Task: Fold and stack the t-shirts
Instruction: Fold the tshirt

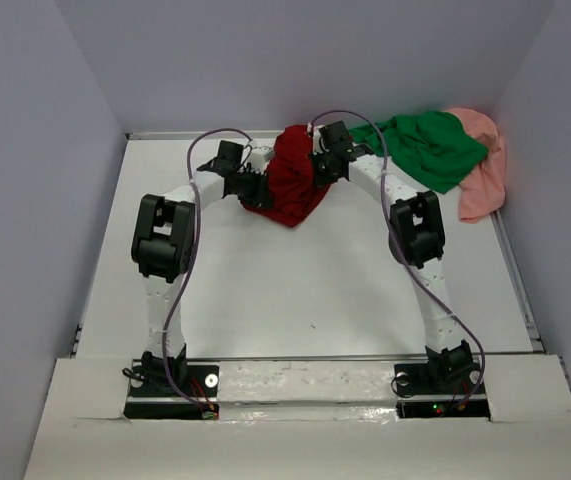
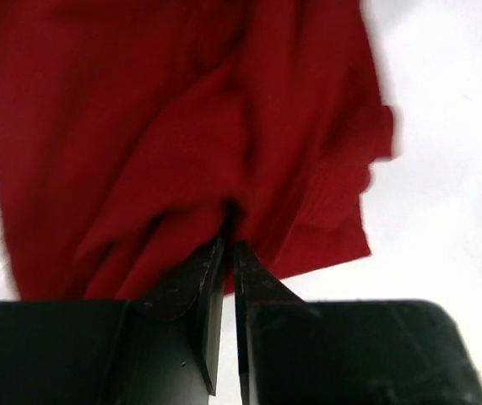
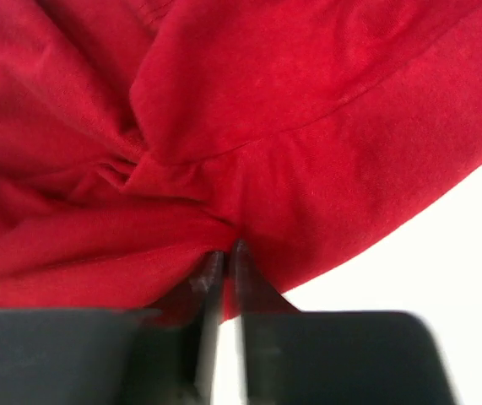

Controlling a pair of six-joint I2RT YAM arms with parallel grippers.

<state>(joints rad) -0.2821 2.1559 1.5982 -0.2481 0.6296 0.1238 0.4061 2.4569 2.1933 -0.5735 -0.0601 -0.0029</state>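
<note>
The dark red t-shirt (image 1: pixel 290 180) lies bunched between my two arms on the back of the table. My left gripper (image 1: pixel 255 186) pinches its left side; in the left wrist view the jaws (image 2: pixel 230 229) stand almost together with a fold of red cloth (image 2: pixel 181 126) gathered at their tips. On the other side my right gripper (image 1: pixel 317 166) grips it too. The right wrist view shows those jaws (image 3: pixel 226 250) shut on a bunch of red cloth (image 3: pixel 266 101). A bright green t-shirt (image 1: pixel 425 146) lies crumpled at the back right, partly over a salmon pink t-shirt (image 1: pixel 485 176).
The white table (image 1: pixel 295 290) is walled by grey panels at the left, back and right. Both arm bases sit on the near edge. The green and pink heap lies close beside the right arm's upper link (image 1: pixel 415 225).
</note>
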